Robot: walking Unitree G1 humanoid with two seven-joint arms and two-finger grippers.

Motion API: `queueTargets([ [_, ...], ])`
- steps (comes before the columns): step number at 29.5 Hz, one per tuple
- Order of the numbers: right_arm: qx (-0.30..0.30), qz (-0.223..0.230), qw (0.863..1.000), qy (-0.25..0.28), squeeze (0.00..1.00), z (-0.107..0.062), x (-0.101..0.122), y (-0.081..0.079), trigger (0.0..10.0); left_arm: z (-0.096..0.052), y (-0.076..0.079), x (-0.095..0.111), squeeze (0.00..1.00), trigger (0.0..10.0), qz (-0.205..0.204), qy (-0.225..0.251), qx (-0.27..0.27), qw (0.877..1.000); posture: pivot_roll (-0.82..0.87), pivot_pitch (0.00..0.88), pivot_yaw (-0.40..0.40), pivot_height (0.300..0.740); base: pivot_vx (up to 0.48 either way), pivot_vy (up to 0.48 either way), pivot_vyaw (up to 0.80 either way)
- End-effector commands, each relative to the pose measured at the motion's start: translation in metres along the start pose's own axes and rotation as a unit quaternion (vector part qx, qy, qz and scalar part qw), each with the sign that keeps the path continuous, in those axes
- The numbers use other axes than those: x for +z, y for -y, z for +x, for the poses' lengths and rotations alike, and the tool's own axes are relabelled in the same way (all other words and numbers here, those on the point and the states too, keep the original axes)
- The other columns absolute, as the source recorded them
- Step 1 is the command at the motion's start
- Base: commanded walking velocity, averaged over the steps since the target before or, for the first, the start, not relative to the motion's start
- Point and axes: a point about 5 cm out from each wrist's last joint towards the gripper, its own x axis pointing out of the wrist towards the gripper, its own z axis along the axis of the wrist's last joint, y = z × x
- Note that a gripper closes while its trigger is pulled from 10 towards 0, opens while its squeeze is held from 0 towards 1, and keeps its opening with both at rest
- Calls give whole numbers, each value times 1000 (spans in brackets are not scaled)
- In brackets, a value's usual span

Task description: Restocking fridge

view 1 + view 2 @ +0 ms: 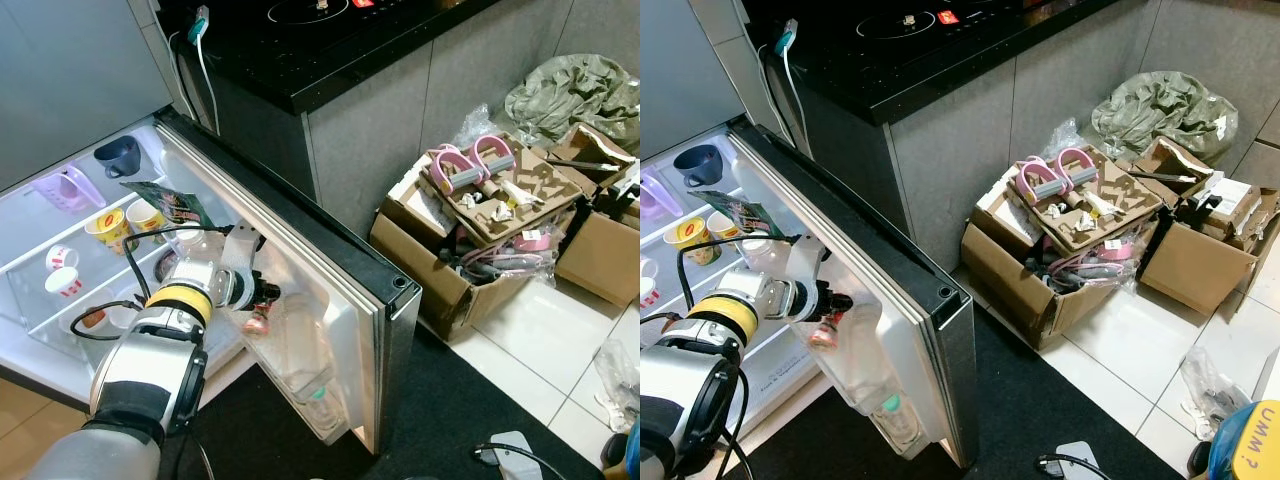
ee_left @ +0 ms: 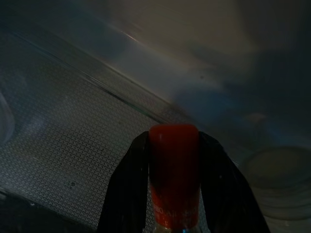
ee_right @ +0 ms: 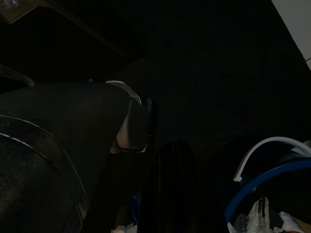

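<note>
Kitchen floor (image 1: pixel 520 340) — open fridge door (image 1: pixel 330 300)

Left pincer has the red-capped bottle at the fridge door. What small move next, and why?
Probably ease the left pincer down to seat the red-capped bottle in the door shelf. Its fingers clamp the cap on both sides, and the bottle hangs just over the clear shelf, not visibly resting in it.
</note>
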Motion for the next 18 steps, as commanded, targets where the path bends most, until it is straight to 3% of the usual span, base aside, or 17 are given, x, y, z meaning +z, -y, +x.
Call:
queueTargets([
  [1,26,8,1000,-15,0,3,-10,-18,10000,3,1,-7,0,0,3,-19,6,1000,-121,94,128,740,0,0,0],
  [6,26,9,1000,-14,0,3,-10,-19,10000,0,-3,2,0,0,9,10,20,1000,-120,93,128,740,0,0,0],
  [8,25,9,1000,-13,0,3,-9,-19,10000,-7,-6,18,0,0,23,64,30,997,-120,91,128,740,0,0,0],
  [9,25,9,1000,-13,0,3,-9,-19,10000,-7,-6,18,0,0,23,64,30,997,-120,91,128,740,0,0,0],
  [12,24,9,1000,-12,0,3,-9,-18,10000,-14,-9,33,0,0,30,122,36,991,-115,92,124,740,0,0,0],
  [18,24,8,1000,-12,0,3,-8,-18,10000,-24,-19,37,0,0,21,176,57,983,-113,93,125,740,0,0,0],
])
